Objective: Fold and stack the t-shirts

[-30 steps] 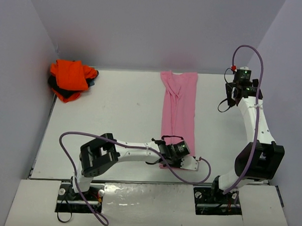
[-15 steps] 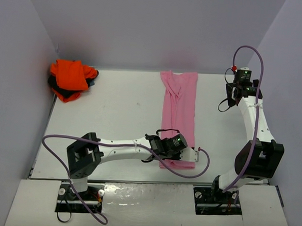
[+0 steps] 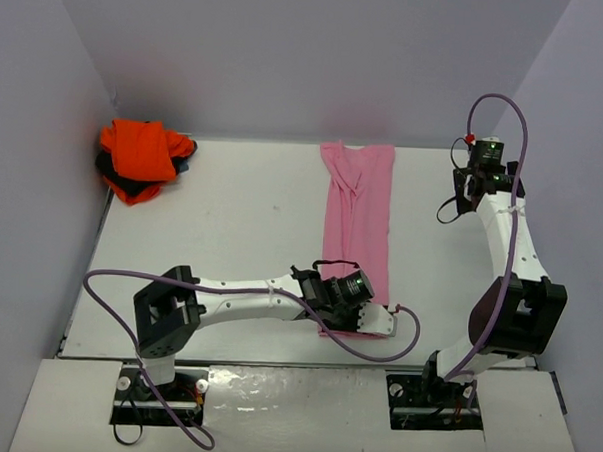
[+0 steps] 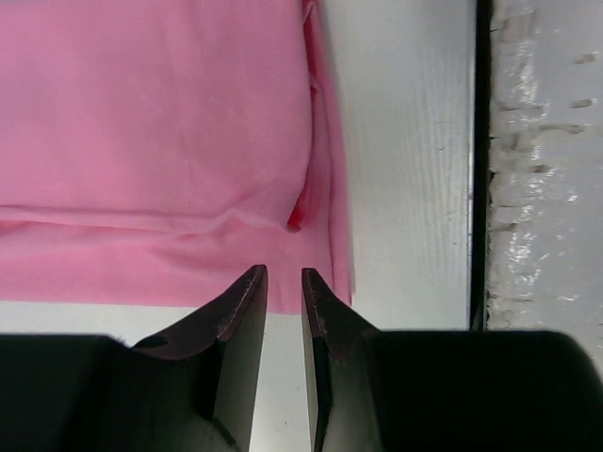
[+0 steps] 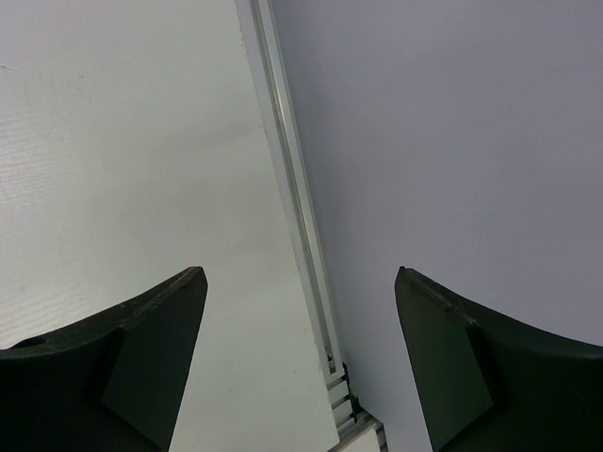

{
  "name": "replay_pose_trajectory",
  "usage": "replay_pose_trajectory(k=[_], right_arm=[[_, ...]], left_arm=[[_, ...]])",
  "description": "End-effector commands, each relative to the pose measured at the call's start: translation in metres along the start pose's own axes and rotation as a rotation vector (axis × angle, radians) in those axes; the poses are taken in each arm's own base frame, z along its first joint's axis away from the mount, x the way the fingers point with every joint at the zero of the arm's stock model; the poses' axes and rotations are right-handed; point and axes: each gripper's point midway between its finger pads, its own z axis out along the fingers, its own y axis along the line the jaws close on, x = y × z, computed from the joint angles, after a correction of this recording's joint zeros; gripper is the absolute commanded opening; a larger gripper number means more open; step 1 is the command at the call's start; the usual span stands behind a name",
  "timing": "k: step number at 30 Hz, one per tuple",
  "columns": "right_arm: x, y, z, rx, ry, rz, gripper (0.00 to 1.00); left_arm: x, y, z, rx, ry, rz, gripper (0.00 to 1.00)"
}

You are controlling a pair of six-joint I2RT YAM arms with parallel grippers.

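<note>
Left gripper (image 4: 285,273) first: on my wrist feed its two dark fingers (image 4: 243,311) stand almost together, with only a thin slit between them. The tips hover above a corner of the pink t-shirt (image 4: 151,113), and I cannot tell whether any cloth is nipped in that slit. A small fold rises in the fabric just ahead of the tips. Bare white table (image 3: 221,233) shows beside the shirt's edge, and past it runs the dark line of the table's near border. From overhead I see the pink shirt lying as a long narrow strip, folded lengthwise. It runs from the back of the table toward me, a little right of centre, with its near end under the left wrist. The left arm (image 3: 248,294) reaches low across the table from its base to get there, and its purple cable (image 3: 109,275) loops out to the left. Right gripper (image 5: 300,273) is spread wide with nothing between its fingers. It hangs over the far right side of the table, above the metal rail (image 5: 292,207) where the surface meets the grey wall (image 5: 452,141), well apart from the pink shirt. At the back left corner the orange t-shirt (image 3: 140,151) sits bunched in a heap, with the dark t-shirt (image 3: 104,165) showing beneath it at the edges.
</note>
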Motion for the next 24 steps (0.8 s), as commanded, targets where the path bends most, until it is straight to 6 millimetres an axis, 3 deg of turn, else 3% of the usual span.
replay_pose_trajectory(k=[1,11,24], right_arm=[[-0.003,-0.007,0.005,0.034,-0.013,0.034,0.79],[0.000,-0.007,0.006,0.029,-0.007,0.034,0.79],[0.001,-0.003,0.005,0.002,-0.014,0.035,0.79]], left_arm=[[-0.042,-0.017,-0.031,0.110,-0.129,0.025,0.19],[-0.042,-0.044,-0.006,0.217,-0.089,0.061,0.19],[-0.038,-0.037,0.014,0.205,-0.042,0.061,0.19]])
